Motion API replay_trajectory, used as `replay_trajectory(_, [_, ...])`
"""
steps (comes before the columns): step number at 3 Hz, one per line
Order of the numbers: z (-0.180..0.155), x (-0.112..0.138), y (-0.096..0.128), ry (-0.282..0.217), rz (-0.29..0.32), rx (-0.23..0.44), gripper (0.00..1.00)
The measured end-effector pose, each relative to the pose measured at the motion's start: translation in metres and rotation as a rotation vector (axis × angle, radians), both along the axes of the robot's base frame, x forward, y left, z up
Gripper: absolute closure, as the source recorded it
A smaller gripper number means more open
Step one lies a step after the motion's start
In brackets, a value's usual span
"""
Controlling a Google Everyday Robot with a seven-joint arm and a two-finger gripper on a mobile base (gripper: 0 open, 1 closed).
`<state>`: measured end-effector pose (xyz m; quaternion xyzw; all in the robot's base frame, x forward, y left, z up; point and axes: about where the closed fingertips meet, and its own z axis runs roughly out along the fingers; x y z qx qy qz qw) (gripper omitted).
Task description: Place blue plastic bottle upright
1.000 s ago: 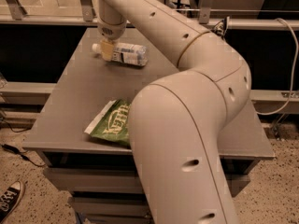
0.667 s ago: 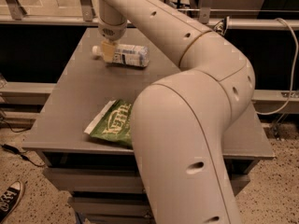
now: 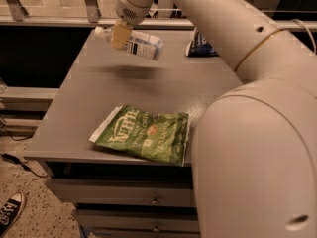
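Note:
The blue plastic bottle [image 3: 141,44] is a small clear bottle with a white cap on the left and a pale label with a dark patch. It hangs nearly horizontal in the air above the back of the grey table [image 3: 84,108], casting a shadow on the top below it. My gripper [image 3: 120,36] comes down from the arm at the top and is shut on the bottle near its neck, one yellowish finger [image 3: 119,35] showing in front of it.
A green chips bag [image 3: 143,135] lies flat near the table's front edge. A dark blue snack bag [image 3: 200,44] stands at the back right, partly behind my arm. My arm fills the right side. A railing runs behind; a shoe [image 3: 10,213] is on the floor at lower left.
The bottle lay on the table under the gripper; now it is held off the surface, still lying sideways. The view has not moved.

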<state>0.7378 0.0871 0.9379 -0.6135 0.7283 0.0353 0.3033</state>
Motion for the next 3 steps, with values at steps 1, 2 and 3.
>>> replay_trajectory(1, [0.047, -0.02, -0.014, -0.056, 0.028, 0.191, 1.0])
replay_trajectory(2, [0.073, -0.039, -0.029, -0.073, 0.044, 0.431, 1.0])
replay_trajectory(3, [0.084, -0.055, -0.05, -0.086, 0.05, 0.656, 1.0])
